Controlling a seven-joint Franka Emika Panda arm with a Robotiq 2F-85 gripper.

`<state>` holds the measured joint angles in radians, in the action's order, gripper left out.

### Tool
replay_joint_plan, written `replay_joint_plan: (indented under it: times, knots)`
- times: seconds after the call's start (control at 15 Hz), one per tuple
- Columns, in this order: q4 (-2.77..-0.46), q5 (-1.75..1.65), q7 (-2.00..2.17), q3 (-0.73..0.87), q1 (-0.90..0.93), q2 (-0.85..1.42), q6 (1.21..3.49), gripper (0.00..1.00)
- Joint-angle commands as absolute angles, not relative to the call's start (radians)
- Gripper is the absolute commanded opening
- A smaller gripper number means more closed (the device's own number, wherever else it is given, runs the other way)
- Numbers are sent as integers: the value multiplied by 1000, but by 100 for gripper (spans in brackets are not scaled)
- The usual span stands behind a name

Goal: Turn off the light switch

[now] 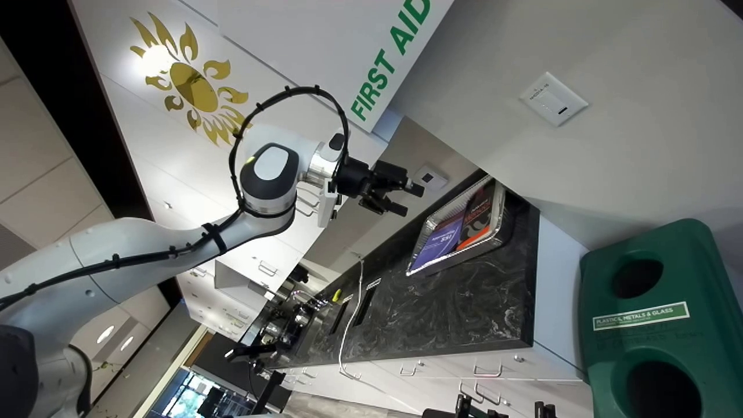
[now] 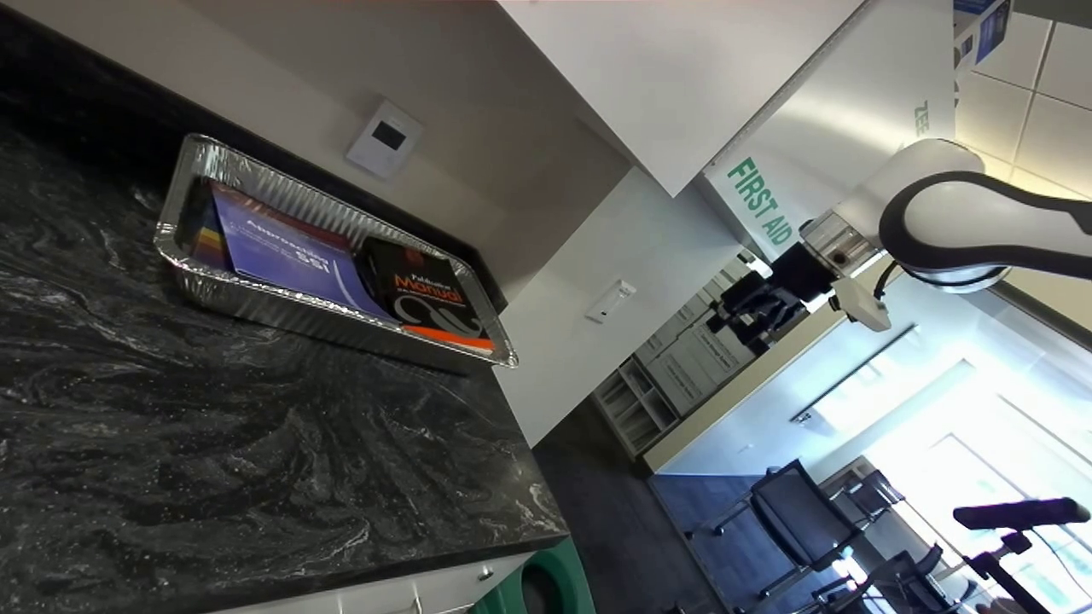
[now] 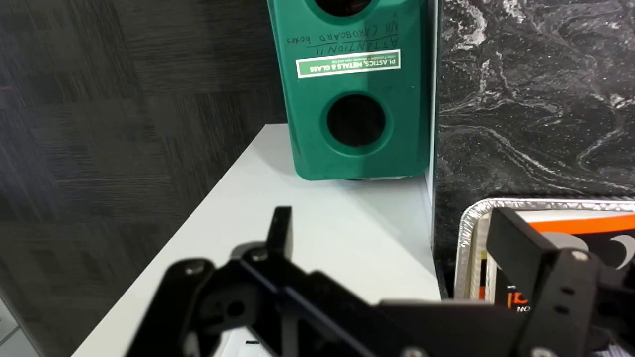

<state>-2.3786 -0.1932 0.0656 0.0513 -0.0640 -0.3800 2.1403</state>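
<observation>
The light switch (image 1: 554, 98) is a small white rectangular plate on the pale wall, with a small dark mark near one end. It also shows in an exterior view (image 2: 611, 301), and a corner of it shows in the wrist view (image 3: 243, 350), mostly hidden behind the gripper's finger linkage. My gripper (image 1: 407, 199) is open and empty, its two black fingers spread apart. It hangs in the air, apart from the switch, below the first aid lettering. It also shows in an exterior view (image 2: 735, 331) and in the wrist view (image 3: 397, 228).
A cabinet with a green FIRST AID sign (image 1: 377, 87) hangs beside the arm. A foil tray (image 1: 419, 271) with books stands on the dark counter (image 1: 464, 307). A green bin (image 1: 638, 273) stands against the switch wall. A thermostat (image 2: 384, 141) is on the adjoining wall.
</observation>
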Motion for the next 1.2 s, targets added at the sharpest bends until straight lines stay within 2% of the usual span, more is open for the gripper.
replay_joint_plan:
  times: [0.0, 1.13]
  knots:
    - [-2382, -248, 99, 31, -91, -360, 2214, 100]
    - [-2325, -582, 99, 154, -222, 13, 2704, 100]
